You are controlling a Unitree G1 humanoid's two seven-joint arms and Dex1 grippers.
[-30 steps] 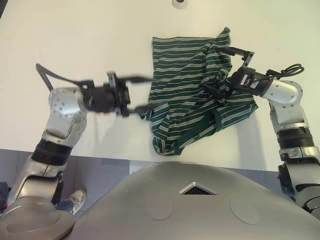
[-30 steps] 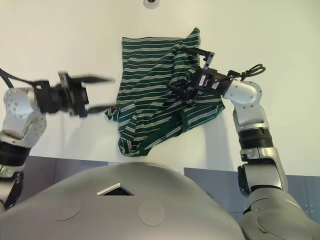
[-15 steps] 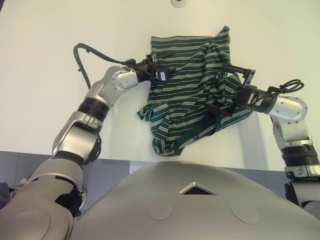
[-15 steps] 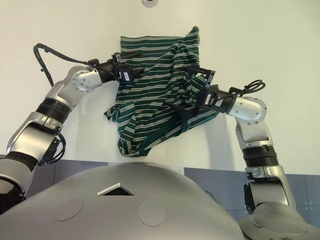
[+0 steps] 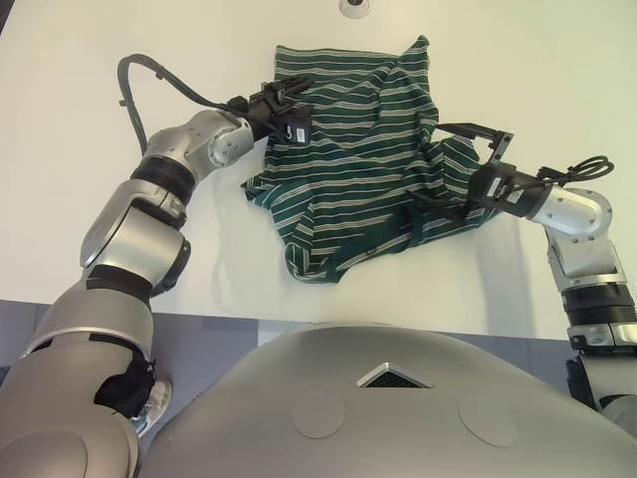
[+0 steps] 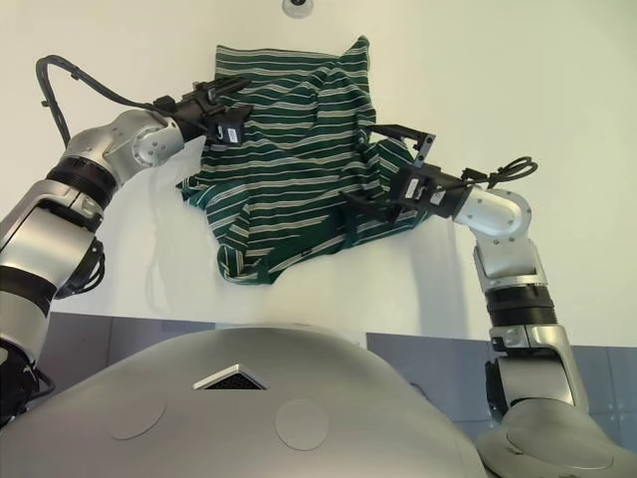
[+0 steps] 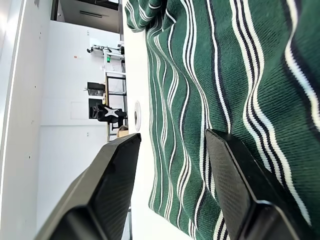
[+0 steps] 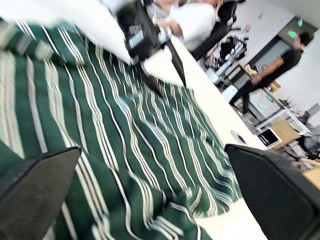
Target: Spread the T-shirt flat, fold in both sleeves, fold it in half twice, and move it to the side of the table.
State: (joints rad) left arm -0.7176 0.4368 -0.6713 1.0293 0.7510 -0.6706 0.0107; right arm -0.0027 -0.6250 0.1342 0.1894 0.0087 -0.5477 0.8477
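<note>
Silver arm shells, black joint bands, looping black cables, matte-black left gripper and right gripper.

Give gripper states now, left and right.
Left gripper: open, at the T-shirt's edge.
Right gripper: open wide over the T-shirt.

Broad table left and right of bunched T-shirt, round fitting, perhaps a grommet, beyond it

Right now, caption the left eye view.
Left gripper and right gripper, open, at opposite sides of the crumpled T-shirt on the table.
</note>
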